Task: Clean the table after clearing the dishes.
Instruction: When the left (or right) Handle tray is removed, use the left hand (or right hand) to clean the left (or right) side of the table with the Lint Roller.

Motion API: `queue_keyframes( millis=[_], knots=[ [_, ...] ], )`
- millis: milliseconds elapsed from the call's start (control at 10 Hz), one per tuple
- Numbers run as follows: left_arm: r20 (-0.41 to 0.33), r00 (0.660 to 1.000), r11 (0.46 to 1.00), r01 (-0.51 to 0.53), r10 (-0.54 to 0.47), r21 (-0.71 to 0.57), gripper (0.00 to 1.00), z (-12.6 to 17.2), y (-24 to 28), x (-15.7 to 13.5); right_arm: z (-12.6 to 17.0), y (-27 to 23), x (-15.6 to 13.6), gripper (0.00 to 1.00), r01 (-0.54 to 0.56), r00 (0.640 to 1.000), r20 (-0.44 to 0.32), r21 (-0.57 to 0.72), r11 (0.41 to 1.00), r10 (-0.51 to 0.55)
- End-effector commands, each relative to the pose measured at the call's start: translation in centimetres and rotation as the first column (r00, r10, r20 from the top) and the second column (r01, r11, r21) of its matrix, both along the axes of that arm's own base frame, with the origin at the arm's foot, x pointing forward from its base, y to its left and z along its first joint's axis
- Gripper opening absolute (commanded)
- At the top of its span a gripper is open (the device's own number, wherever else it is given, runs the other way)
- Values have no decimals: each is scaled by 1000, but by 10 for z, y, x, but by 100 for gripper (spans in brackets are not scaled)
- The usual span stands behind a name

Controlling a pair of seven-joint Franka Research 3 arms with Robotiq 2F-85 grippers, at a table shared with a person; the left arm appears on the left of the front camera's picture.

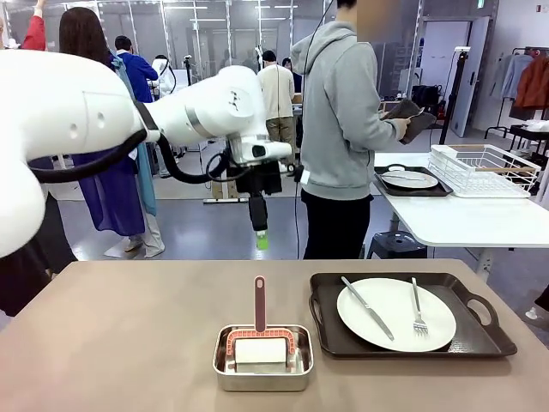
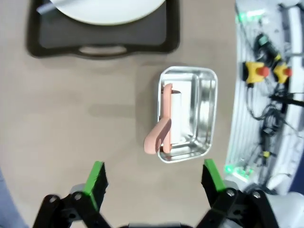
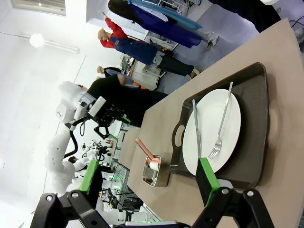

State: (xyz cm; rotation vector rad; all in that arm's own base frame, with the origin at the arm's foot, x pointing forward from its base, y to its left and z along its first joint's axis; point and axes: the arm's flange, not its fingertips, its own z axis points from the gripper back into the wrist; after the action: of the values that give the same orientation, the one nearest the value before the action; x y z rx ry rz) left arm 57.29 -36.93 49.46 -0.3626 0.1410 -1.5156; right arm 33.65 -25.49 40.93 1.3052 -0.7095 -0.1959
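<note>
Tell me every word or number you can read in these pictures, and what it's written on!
No word, number or brand can be read anywhere.
Small dark mark on the white left robot arm: too small to read.
Round white dinner plate, dark rectangular tray, rectangular steel pan: no print on them.

A bright, busy workroom. The floor [image 1: 197,227] is smooth grey-blue and shines a little under long ceiling strip lights [image 1: 193,7]. Across the back runs a wall of glass panels [image 1: 214,39] in dark frames. To the right stands a white-topped desk [image 1: 463,219] on pale legs, carrying a white wire rack [image 1: 485,169] — a dark stool [image 1: 396,245] sits beneath it. In the far right corner, coats hang on a clothes rail [image 1: 533,81] near a white door [image 1: 444,47]. Several people [image 1: 276,86] stand about farther back.
</note>
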Motion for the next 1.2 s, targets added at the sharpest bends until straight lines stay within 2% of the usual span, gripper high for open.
queue_keyframes(
  millis=[0,400,600,1100],
  knots=[
    [-43,999,998,25,-23,63,100,-1,-10,16,4,1,-1,100,3,1000,1,3,1000,-3],
    [-116,987,992,116,-110,52,100,-40,-18,12,4,1,-1,100,3,1000,1,3,1000,-3],
    [-160,981,989,125,-112,73,100,-56,-16,2,4,1,-1,100,3,1000,1,3,1000,-3],
    [-186,977,986,126,-105,106,100,-86,-2,-34,4,1,-1,100,3,1000,1,3,1000,-3]
  ],
)
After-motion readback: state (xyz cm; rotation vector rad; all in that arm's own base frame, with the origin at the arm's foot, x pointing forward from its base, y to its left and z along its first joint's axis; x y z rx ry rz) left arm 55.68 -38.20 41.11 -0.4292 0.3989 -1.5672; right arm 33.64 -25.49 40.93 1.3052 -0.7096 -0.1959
